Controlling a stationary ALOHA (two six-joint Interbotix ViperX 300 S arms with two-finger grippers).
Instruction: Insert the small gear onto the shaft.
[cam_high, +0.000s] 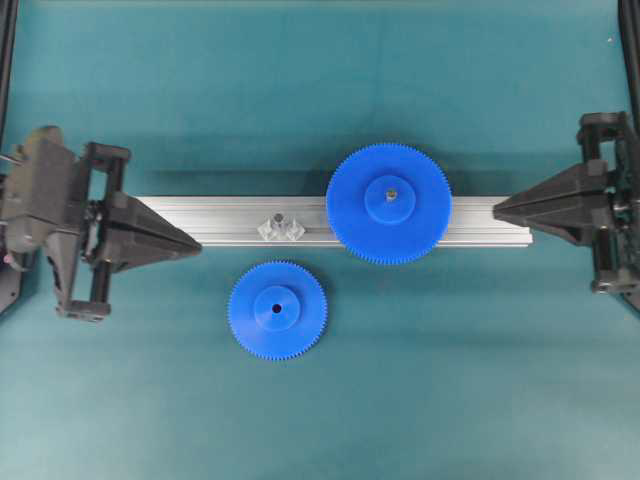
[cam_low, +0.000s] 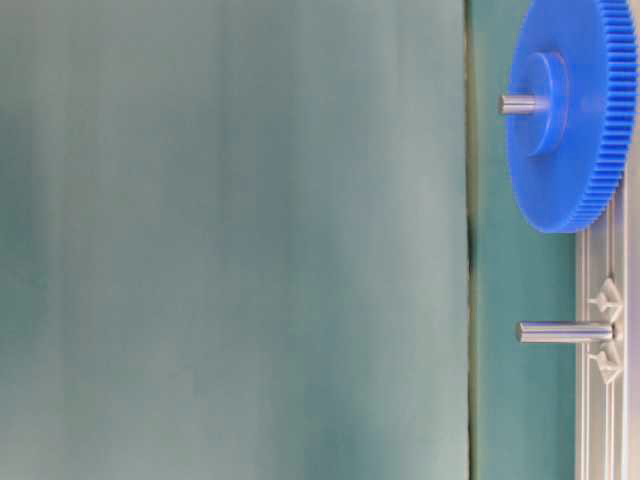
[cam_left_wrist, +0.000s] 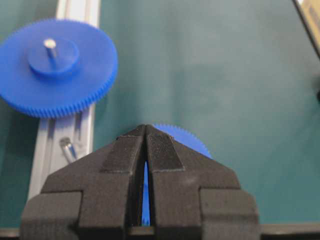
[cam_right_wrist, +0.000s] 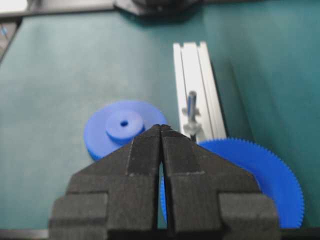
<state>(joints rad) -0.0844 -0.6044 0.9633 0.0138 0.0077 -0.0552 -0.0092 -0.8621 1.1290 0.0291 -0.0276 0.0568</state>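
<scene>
The small gear (cam_high: 277, 310) (cam_right_wrist: 121, 127) lies flat on the teal mat, in front of the rail, its centre hole facing up. In the left wrist view only its rim (cam_left_wrist: 192, 141) shows past the fingers. The shaft (cam_high: 281, 222) (cam_low: 563, 332) (cam_left_wrist: 68, 148) (cam_right_wrist: 191, 107) stands bare on the aluminium rail, on its shiny angular base. My left gripper (cam_high: 196, 244) (cam_left_wrist: 146, 127) is moving, shut and empty, above the rail's left end. At the rail's right end my right gripper (cam_high: 497, 209) (cam_right_wrist: 161, 127) is also shut, holding nothing.
A larger blue gear (cam_high: 389, 203) (cam_low: 570, 110) (cam_left_wrist: 56, 65) (cam_right_wrist: 260, 175) sits on its own grey pin, right of the shaft. The aluminium rail (cam_high: 230, 210) runs left to right between both grippers across the teal mat (cam_high: 320, 90).
</scene>
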